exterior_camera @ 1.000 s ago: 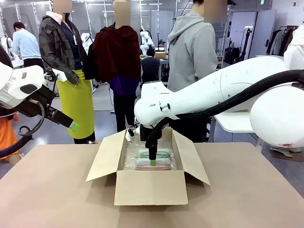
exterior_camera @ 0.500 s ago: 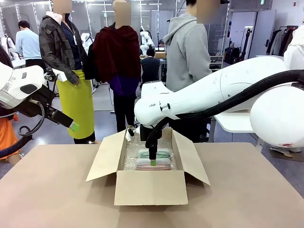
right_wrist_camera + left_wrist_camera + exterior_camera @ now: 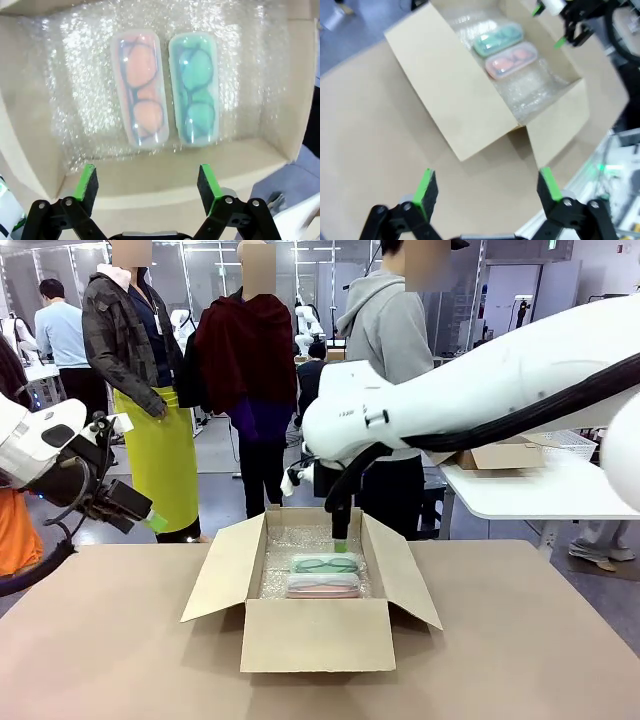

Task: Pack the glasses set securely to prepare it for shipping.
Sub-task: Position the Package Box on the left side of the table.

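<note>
Two glasses cases lie side by side on bubble wrap [image 3: 65, 100] inside an open cardboard box [image 3: 315, 635]. The mint green case [image 3: 325, 564] [image 3: 193, 97] [image 3: 497, 39] sits toward the far side and shows a glasses outline. The pink case [image 3: 324, 585] [image 3: 140, 95] [image 3: 510, 59] lies nearer the robot. My right gripper [image 3: 341, 543] [image 3: 147, 185] hangs open above the right part of the box, holding nothing. My left gripper [image 3: 155, 523] [image 3: 487, 187] is open too, raised off to the left of the box, looking down at it.
The box's flaps stand open to the left [image 3: 225, 570] and right [image 3: 403, 575]. Brown tabletop [image 3: 110, 650] surrounds the box. Several people stand beyond the far edge of the table, and a white table [image 3: 520, 490] with a small box is at the back right.
My right gripper has risen out of the box from just above the pink case to above the box's right part. The left gripper has dropped slightly and turned.
</note>
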You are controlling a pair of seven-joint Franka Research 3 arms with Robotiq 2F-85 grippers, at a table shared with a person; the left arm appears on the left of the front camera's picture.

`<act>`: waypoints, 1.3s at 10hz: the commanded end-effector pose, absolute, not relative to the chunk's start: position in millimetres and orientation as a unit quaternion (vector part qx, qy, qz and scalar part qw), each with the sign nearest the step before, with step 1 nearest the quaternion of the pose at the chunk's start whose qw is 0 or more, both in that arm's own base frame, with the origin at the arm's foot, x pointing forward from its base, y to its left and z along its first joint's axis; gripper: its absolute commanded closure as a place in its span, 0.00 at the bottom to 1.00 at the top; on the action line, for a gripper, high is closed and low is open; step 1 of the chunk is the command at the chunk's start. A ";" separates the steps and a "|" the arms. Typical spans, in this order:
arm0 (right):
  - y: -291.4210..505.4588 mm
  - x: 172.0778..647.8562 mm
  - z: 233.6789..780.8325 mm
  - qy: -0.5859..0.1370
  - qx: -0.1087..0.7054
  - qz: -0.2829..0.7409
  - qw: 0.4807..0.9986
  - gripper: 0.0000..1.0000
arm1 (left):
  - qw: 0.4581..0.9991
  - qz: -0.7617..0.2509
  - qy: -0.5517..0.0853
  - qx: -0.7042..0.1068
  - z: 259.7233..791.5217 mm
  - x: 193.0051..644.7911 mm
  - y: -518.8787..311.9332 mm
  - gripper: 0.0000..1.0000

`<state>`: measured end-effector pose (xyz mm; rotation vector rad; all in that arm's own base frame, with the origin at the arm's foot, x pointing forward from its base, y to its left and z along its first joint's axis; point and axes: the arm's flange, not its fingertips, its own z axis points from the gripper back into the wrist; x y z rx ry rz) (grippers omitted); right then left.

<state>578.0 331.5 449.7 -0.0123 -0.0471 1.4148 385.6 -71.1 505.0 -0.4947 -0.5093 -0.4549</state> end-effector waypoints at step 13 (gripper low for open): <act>138.5 441.3 547.4 -0.240 0.030 0.269 0.932 0.00 | 0.789 -0.072 -0.151 -0.591 339.2 511.3 -3.4 0.00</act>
